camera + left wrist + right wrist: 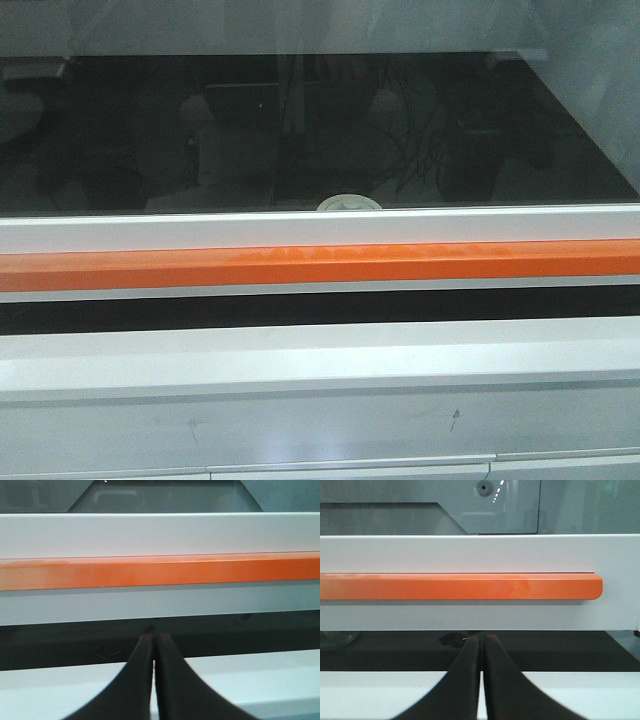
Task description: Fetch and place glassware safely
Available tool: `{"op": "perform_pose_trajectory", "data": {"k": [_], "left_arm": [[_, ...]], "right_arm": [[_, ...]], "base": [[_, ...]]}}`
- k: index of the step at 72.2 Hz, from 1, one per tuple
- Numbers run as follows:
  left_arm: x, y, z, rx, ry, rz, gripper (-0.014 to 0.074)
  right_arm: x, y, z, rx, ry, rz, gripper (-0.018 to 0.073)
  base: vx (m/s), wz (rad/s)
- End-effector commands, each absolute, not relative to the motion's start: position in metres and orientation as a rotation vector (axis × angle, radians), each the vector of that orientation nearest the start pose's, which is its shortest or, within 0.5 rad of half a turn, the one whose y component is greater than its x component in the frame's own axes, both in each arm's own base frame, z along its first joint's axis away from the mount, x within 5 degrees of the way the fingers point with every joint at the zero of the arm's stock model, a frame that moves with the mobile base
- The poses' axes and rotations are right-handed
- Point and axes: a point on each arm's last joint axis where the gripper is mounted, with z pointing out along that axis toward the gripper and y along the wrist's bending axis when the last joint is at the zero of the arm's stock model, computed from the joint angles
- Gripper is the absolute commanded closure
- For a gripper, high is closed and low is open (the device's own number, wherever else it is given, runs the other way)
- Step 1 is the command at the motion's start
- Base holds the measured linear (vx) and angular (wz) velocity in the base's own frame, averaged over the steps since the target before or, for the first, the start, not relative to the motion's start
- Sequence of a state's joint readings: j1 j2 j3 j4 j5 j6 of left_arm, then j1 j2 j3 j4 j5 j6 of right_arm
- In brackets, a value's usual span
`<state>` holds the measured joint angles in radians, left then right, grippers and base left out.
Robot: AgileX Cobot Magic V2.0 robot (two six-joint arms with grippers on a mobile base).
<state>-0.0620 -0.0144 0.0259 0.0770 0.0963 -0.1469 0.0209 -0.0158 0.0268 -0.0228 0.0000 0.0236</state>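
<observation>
We note glass sash (300, 130) spanning front; its white frame (150, 232) and orange handle bar (320, 265) stand between both claws and interior. Glass jar (349, 203) sits behind sash at centre. Only off-white lid top shows above frame; contents hidden. Left gripper (154, 636): fingers pressed together, empty. Right gripper (481, 637): same. Jar lies beyond frame, clear of both.

Above the orange handle bar (320, 265), the glass sash pane (320, 130) closes off the dark chamber, with the jar lid (349, 203) behind it. Below the bar, a low dark slot (320, 312) stands open above the white sill (320, 355), running the full width.
</observation>
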Motion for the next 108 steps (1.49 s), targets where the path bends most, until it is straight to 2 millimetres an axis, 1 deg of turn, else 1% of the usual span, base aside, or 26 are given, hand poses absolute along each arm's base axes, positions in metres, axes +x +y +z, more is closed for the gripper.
{"op": "perform_pose_trajectory", "data": {"k": [1, 82, 87, 94, 102, 107, 108], "left_arm": [[0.057, -0.004, 0.194, -0.006, 1.535, -0.108, 0.0603], [0.057, -0.004, 0.196, -0.006, 1.515, -0.111, 0.0603], [0.056, -0.004, 0.203, -0.014, 1.473, -0.125, 0.0603], [0.053, -0.004, 0.223, -0.026, 1.381, -0.150, 0.0603], [0.048, -0.004, 0.254, -0.026, 1.322, -0.153, 0.0603], [0.048, -0.003, 0.273, -0.029, 1.337, -0.150, 0.0603], [0.049, -0.003, 0.274, -0.031, 1.351, -0.148, 0.0603]], "right_arm": [[0.056, 0.001, 0.206, -0.024, 1.430, 0.002, 0.0567], [0.056, 0.001, 0.207, -0.017, 1.421, 0.010, 0.0567], [0.055, 0.001, 0.211, 0.012, 1.410, 0.041, 0.0567], [0.054, 0.001, 0.218, 0.037, 1.429, 0.067, 0.0567], [0.051, 0.001, 0.231, 0.069, 1.442, 0.107, 0.0567], [0.049, 0.001, 0.240, 0.070, 1.418, 0.111, 0.0567], [0.048, 0.001, 0.244, 0.070, 1.409, 0.111, 0.0567]], "base": [[0.00, 0.00], [0.00, 0.00], [0.00, 0.00], [0.00, 0.00], [0.00, 0.00], [0.00, 0.00], [0.00, 0.00]]}}
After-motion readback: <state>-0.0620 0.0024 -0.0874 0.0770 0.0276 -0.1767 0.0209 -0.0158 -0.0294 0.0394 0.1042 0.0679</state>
